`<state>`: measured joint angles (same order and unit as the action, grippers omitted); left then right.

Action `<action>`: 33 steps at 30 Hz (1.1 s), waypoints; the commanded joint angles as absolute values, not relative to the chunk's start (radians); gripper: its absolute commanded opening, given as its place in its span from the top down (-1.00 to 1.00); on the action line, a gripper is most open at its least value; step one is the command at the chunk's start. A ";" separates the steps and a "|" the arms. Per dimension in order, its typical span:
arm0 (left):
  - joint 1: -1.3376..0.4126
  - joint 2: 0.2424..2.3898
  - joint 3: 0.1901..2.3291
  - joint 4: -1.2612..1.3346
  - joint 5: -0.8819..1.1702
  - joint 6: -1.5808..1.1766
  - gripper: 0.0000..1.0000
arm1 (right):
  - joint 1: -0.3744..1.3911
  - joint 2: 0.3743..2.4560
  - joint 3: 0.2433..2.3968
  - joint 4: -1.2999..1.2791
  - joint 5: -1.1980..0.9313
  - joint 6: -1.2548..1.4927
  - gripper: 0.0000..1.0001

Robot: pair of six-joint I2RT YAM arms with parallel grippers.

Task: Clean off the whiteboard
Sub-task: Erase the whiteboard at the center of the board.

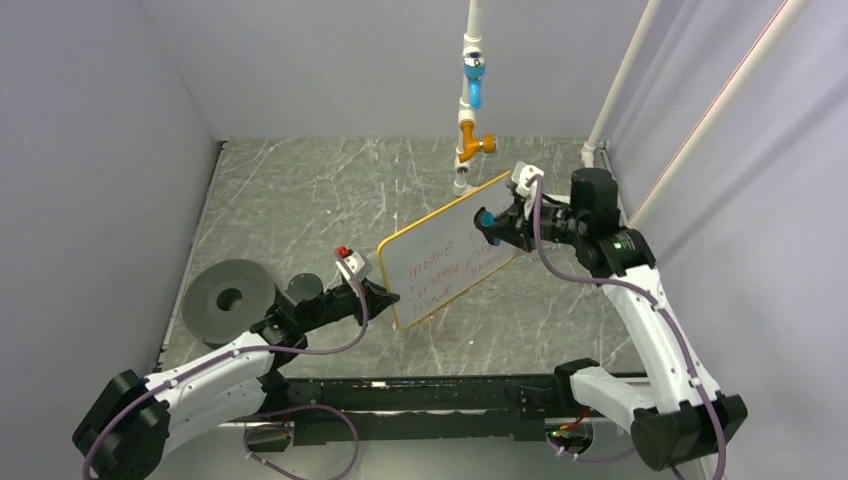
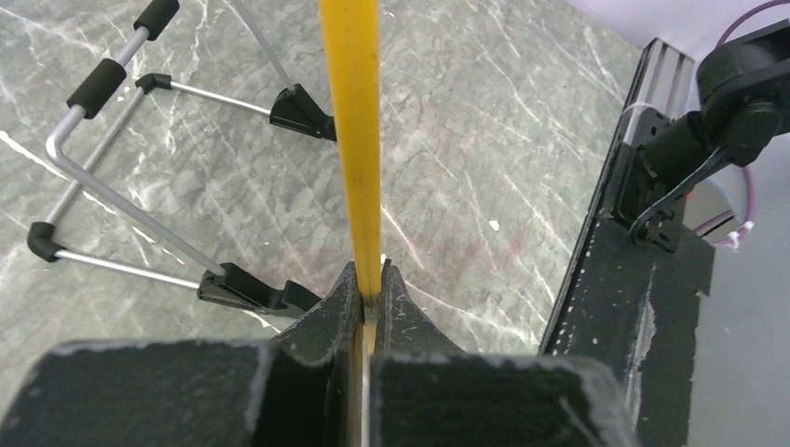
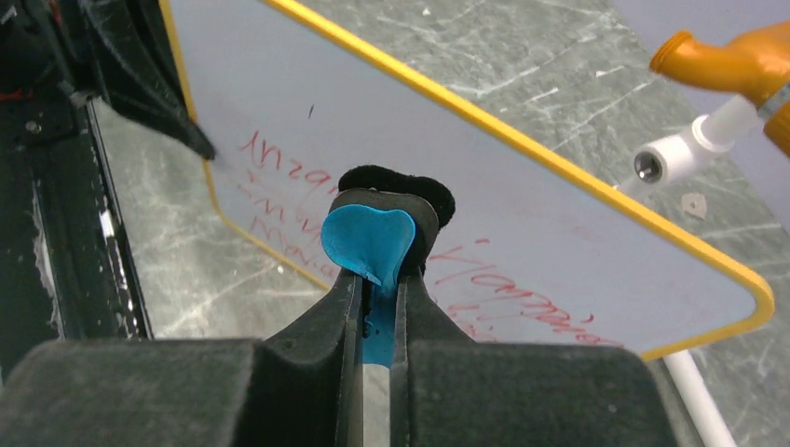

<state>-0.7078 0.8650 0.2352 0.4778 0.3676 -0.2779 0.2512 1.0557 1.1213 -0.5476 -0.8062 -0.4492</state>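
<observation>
Both clamped | left tool (image 2: 371, 281) pinches whiteboard (image 1: 440, 262) frame; right tool (image 3: 377, 284) pinches eraser (image 3: 368, 240)

Both my arms are reaching in toward the middle, each gripper pinching tight.

I am stretching my left arm (image 1: 200, 385) low and forward, my left gripper (image 1: 385, 292) clamping the whiteboard (image 1: 450, 250) by its near edge. I am folding my right arm (image 1: 660, 320) up and inward, my right gripper (image 1: 492, 222) squeezing the eraser (image 1: 485, 217) at the board's face.

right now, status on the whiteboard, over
Left gripper shut on whiteboard edge, board held tilted. Right gripper shut on blue eraser, at board face. Red writing not erased. Wire stand on table, clear.
</observation>
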 commanded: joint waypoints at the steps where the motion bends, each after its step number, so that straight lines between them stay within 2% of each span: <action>1: -0.708 0.886 0.295 0.462 0.359 -0.145 1.00 | 0.196 0.967 1.083 -0.708 -0.798 -0.565 1.00; 7: -0.708 0.933 0.332 0.483 0.354 -0.056 0.90 | 0.158 0.938 0.987 -0.704 -0.843 -0.559 1.00; 13: -0.706 0.955 0.336 0.565 0.377 -0.044 0.51 | 0.156 0.983 0.969 -0.745 -0.866 -0.588 1.00; 18: -0.707 0.989 0.357 0.629 0.415 -0.057 0.40 | 0.156 0.999 0.963 -0.770 -0.877 -0.603 1.00; 22: -0.706 0.983 0.396 0.625 0.428 -0.056 0.38 | 0.157 0.995 0.951 -0.761 -0.875 -0.598 1.00; 33: -0.700 0.951 0.529 0.392 0.423 -0.072 0.35 | 0.157 0.994 0.945 -0.762 -0.876 -0.595 1.00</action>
